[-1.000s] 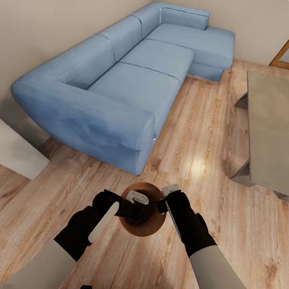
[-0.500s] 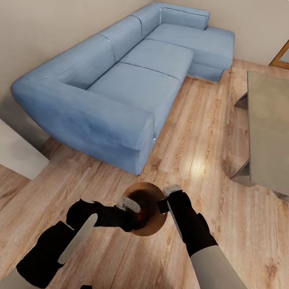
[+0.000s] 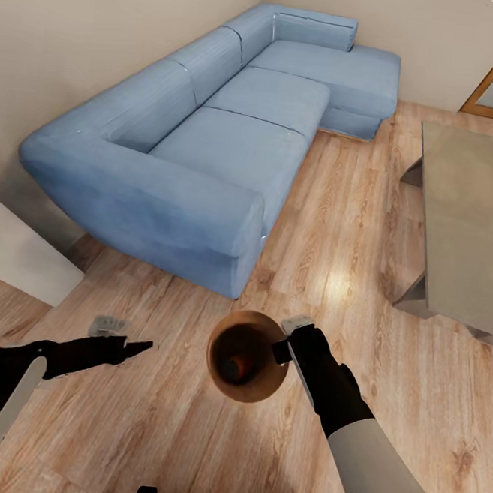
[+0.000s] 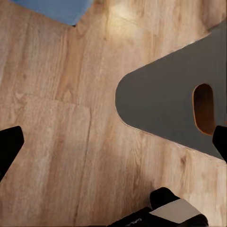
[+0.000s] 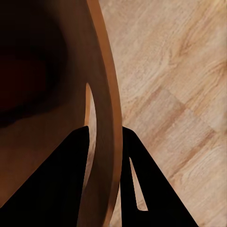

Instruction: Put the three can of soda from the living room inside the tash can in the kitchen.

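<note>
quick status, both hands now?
Left hand: open, holding nothing, off to the side over the floor.
Right hand: closed on the trash can rim.

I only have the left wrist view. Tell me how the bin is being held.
Observer: The right hand clamps the coppery-brown rim of the round tapered bin, one finger inside, one outside.
Operator: Report what's in it.
Observer: In the head view, an orange can lies at the bottom of the bin.
Operator: Place my left hand.
Observer: The left hand hangs open over the wood-plank floor, well apart from the bin, on the robot's left of it.
</note>
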Available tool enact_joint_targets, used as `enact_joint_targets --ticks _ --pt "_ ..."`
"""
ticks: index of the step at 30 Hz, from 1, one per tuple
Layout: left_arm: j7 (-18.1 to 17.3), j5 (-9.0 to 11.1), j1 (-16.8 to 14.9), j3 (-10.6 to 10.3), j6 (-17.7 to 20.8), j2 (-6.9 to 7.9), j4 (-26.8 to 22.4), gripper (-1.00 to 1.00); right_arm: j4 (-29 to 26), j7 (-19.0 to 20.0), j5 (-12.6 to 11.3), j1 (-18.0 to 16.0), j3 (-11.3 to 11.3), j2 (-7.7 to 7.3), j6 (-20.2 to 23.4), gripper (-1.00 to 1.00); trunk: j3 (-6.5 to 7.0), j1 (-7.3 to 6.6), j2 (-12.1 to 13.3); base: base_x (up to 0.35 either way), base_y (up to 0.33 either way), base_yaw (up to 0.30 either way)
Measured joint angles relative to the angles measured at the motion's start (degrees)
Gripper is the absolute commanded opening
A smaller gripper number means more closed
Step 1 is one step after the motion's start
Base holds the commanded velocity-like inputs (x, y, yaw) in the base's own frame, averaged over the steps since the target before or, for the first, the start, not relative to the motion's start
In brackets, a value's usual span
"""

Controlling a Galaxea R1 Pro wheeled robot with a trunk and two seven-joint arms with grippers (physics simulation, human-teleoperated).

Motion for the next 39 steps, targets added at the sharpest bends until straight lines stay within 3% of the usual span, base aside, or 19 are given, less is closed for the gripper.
enact_joint_targets --ticks 1,2,6,8,9,10,12,13,15,18,22,23,25,27,30,31,33,36,39 --pt "0.0 0.03 0.33 1.33 -0.74 -0.04 0.03 1.0 0.0 0.0 -0.03 0.0 0.0 -0.1 0.0 -1.0 0.0 0.0 0.0 0.0 0.0 0.0" --pt "0.01 -0.11 1.11 4.6 -2.92 -0.11 0.27 1.0 -0.01 0.08 -0.69 0.0 0.01 -0.64 0.01 -1.0 0.0 0.0 0.0 0.0 0.0 0.0" --pt "0.08 -0.18 2.3 8.75 -6.5 -0.15 2.05 1.0 0.0 0.21 0.04 0.31 -0.28 -2.58 0.0 -1.0 0.0 0.0 0.0 0.0 0.0 0.0" --pt "0.58 -0.35 2.84 10.34 -10.6 0.05 5.66 1.0 -0.15 0.89 -2.96 1.29 -3.15 -5.8 0.02 -1.0 -0.01 0.0 0.0 0.0 0.0 0.0" --pt "0.79 -0.59 3.06 10.6 -12.44 0.09 7.53 1.0 -0.61 0.95 -2.27 1.67 -5.21 -7.06 0.02 -1.0 0.0 0.0 0.0 0.0 0.0 0.0" --pt "0.86 -0.9 3.15 10.68 -13.39 0.06 8.54 1.0 -0.73 0.88 0.7 1.88 -6.51 -7.78 -0.03 -1.0 0.0 0.0 0.0 0.0 0.0 0.0" --pt "1.01 -2.98 3.36 10.77 -16.07 -0.17 11.2 1.0 -0.94 2.19 2.75 2.49 -9.96 -10.36 -0.13 -1.0 0.0 0.0 0.0 0.0 0.0 0.0" --pt "1.13 -5.74 3.46 10.79 -18.66 -0.37 13.58 1.0 -1.23 6.63 0.3 2.9 -12.03 -13.92 0.02 -1.0 0.0 0.0 0.0 0.0 0.0 0.0" --pt "1.17 -7.33 3.51 10.79 -20.66 -0.51 15.46 1.0 -1.83 11.17 0.81 3.15 -13.03 -16.95 -0.21 -1.0 0.0 0.0 0.0 0.0 0.0 0.0" --pt "1.29 -9.62 3.67 10.8 -26.64 -0.81 21.3 1.0 -3.42 22.24 -1.06 5.21 -14.28 -23.92 -2.58 -1.0 0.0 -0.01 0.0 0.0 0.0 0.0" --pt "1.35 -10.23 3.73 10.81 -32.03 -0.98 25.81 1.0 -5.29 27.03 0.89 9.0 -14.88 -28.04 -8.99 -1.0 0.0 -0.01 0.0 0.0 0.0 0.0" --pt "1.35 -10.28 3.71 10.79 -32.85 -1.06 26.4 1.0 -6.07 27.5 0.77 10.03 -14.95 -28.41 -10.18 -1.0 -0.01 0.0 0.0 0.0 0.0 0.0" --pt "1.29 -10.41 3.77 10.79 -36.44 -1.71 28.47 1.0 -10.77 28.78 -0.88 15.5 -17.71 -29.19 -15.59 -1.0 -0.01 0.0 0.0 0.0 0.0 0.0" --pt "1.24 -10.49 3.84 10.77 -40.09 -2.75 30.17 1.0 -14.57 30.32 -1.69 20.6 -22.94 -29.16 -20.96 -1.0 0.0 -0.01 0.0 0.0 0.0 0.0" --pt "1.25 -10.51 4.06 10.74 -44.82 -3.92 33.24 1.0 -16.93 34.64 0.6 26.03 -29.3 -28.62 -28.91 -1.0 0.0 0.0 0.0 0.0 0.0 0.0" --pt "1.22 -10.5 4.15 10.73 -46.76 -4.21 34.36 1.0 -17.39 36.72 0.65 27.48 -31.42 -27.76 -32.44 -1.0 -0.01 0.0 0.0 0.0 0.0 0.0" --pt "1.23 -10.51 4.51 10.7 -48.92 -4.52 35.54 1.0 -16.71 39.07 -2.23 28.76 -34.38 -25.84 -35.26 -1.0 0.0 0.0 0.0 0.0 0.0 0.0" --pt "1.28 -10.54 5.16 10.7 -50.97 -4.75 38.44 1.0 -12.87 40.4 0.69 29.81 -39.66 -22.66 -38.59 -1.0 0.01 0.0 0.0 0.0 0.0 0.0" --pt "1.26 -10.43 5.33 10.7 -53.09 -4.82 42.46 1.0 -6.58 40.71 0.09 30.09 -41.74 -21.63 -42.47 -1.0 0.18 0.0 0.0 0.0 0.0 0.0"
